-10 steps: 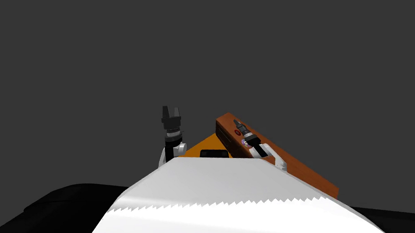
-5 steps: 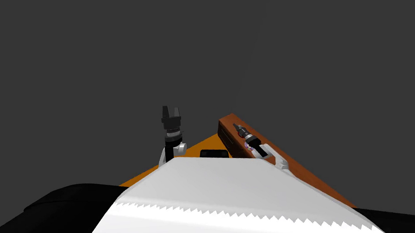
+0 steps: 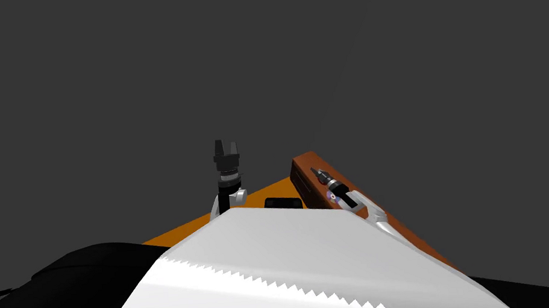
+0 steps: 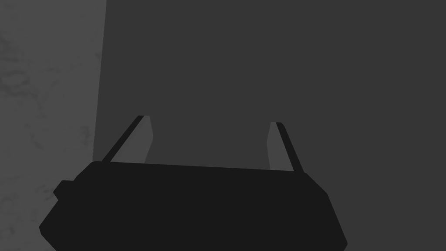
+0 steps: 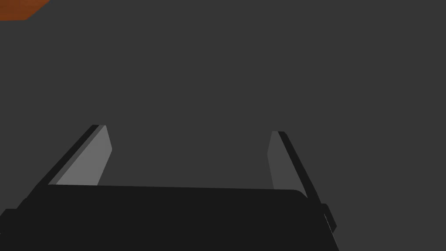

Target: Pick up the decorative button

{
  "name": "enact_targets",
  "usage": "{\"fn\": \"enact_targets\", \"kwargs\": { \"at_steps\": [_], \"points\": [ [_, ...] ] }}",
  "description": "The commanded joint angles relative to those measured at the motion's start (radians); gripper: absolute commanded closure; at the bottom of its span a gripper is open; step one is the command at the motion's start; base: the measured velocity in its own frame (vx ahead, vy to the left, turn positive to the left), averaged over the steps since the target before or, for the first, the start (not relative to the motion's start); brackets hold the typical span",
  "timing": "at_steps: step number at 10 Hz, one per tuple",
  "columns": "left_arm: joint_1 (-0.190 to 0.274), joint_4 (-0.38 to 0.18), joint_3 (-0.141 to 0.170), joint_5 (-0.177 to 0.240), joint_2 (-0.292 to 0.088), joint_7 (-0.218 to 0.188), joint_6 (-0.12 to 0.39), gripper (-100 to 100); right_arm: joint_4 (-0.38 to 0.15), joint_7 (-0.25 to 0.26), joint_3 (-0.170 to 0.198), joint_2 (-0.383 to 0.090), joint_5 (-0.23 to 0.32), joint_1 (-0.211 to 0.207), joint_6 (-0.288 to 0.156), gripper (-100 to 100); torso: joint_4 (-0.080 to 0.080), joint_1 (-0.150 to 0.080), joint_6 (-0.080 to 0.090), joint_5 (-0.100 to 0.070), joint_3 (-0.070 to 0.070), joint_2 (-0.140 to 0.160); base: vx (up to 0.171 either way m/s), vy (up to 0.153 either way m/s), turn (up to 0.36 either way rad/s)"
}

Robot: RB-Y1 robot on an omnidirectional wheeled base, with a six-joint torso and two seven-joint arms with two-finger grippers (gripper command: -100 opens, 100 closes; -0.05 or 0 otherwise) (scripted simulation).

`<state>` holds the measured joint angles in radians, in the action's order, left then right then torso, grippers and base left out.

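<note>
My right gripper [image 3: 314,171] reaches over the far end of a long brown wooden piece of furniture [image 3: 302,165]. Its fingers stand open with nothing between them [image 5: 189,129], facing a flat dark grey surface, and a corner of the brown wood [image 5: 17,8] shows off to one side. A small purple speck [image 3: 331,196] lies on the brown top beside my right wrist; I cannot tell whether it is the button. My left gripper [image 3: 225,143] is held upright to the left of the furniture, open and empty [image 4: 209,119].
An orange surface [image 3: 252,198] lies below and between the arms, with a small black block [image 3: 283,203] on it. Dark grey fills the scene behind the furniture. A black area [image 3: 65,284] spreads at the lower left.
The scene around me has shifted a little, so I have moved: the brown furniture sits lower and further right. A small red spot near my right gripper's tip a second ago no longer shows.
</note>
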<state>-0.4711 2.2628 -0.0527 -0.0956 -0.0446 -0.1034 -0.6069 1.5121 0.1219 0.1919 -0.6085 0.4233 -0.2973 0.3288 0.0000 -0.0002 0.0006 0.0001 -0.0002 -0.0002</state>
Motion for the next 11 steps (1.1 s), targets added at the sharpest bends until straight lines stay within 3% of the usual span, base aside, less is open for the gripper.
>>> {"fn": "enact_targets", "kwargs": {
  "at_steps": [1,3,4,7,8,10,11],
  "points": [
    [0.000,0.000,0.000,0.000,0.000,0.000,0.000,0,-0.050,0.013,0.027,-0.039,0.019,0.010,-0.006,-100,0.000,0.000,0.000,0.000,0.000,0.000,-0.003,-0.011,0.260],
    [0.000,0.000,0.000,0.000,0.000,0.000,0.000,0,-0.135,0.024,0.062,-0.095,0.039,0.027,-0.005,-100,0.000,-0.001,0.000,0.000,0.000,0.000,-0.007,-0.017,0.249],
    [0.000,0.000,0.000,0.000,0.000,0.000,0.000,0,-0.147,0.024,0.062,-0.095,0.039,0.027,-0.005,-100,0.000,-0.001,0.000,0.000,0.000,0.001,-0.008,-0.014,0.063],
    [0.000,0.000,0.000,0.000,0.000,0.000,0.000,0,-0.256,0.040,0.118,-0.172,0.063,0.048,-0.003,-100,0.000,0.000,0.000,0.000,0.000,0.001,-0.014,-0.008,0.208],
    [0.000,0.000,0.000,0.000,0.000,0.000,0.000,0,-0.268,0.040,0.118,-0.172,0.063,0.048,-0.003,-100,0.000,0.000,0.000,0.000,0.001,0.001,-0.014,-0.010,0.059],
    [0.000,0.000,0.000,0.000,0.000,0.000,0.000,0,-0.340,0.049,0.157,-0.217,0.075,0.059,-0.001,-100,0.000,0.000,0.000,0.000,0.001,0.001,-0.017,-0.002,0.152],
    [0.000,0.000,0.000,0.000,0.000,0.000,0.000,0,-0.341,0.049,0.157,-0.217,0.075,0.059,-0.001,-100,0.000,0.000,0.000,0.000,0.001,0.001,-0.017,-0.007,0.062]
  ]
}}
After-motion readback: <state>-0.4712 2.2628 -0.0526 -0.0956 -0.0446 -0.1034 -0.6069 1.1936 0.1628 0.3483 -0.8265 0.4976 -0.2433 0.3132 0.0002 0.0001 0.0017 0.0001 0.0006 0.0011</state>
